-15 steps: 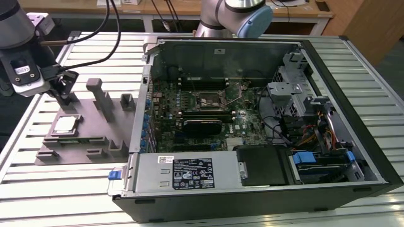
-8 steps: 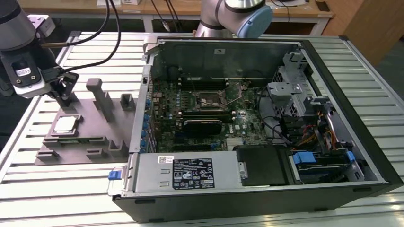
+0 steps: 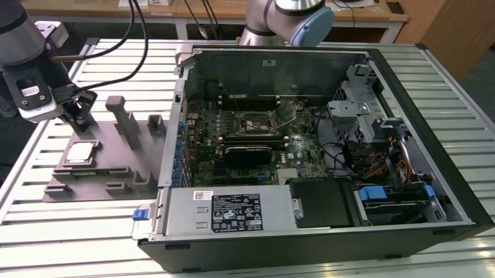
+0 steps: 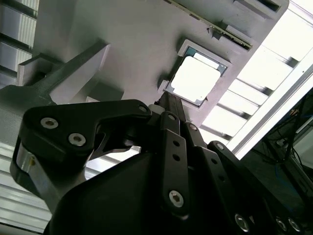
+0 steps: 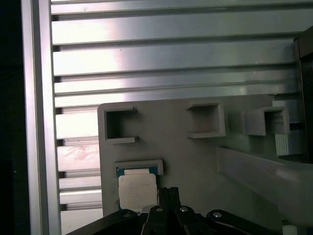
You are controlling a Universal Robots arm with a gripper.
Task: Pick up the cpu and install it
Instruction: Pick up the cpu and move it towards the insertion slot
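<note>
The cpu (image 3: 80, 152) is a flat square chip with a shiny silver top, lying in its pocket on the grey fixture plate (image 3: 93, 188) at the exterior view's left. Both wrist views show the cpu (image 4: 195, 78) (image 5: 138, 190) seated in that pocket. My gripper (image 3: 80, 125) hangs just above and behind it, black fingers pressed together with nothing between them. In the first wrist view the gripper (image 5: 168, 195) tips sit right beside the chip's edge. The open computer case (image 3: 433, 116) holds the motherboard with its empty socket (image 3: 259, 122).
Upright grey posts (image 3: 120, 119) stand on the fixture plate close to my gripper. The case's metal wall (image 3: 179, 116) rises between the fixture and the motherboard. Cables and a drive cage (image 3: 371, 133) fill the case's right side. The slatted aluminium table (image 3: 77, 237) lies underneath.
</note>
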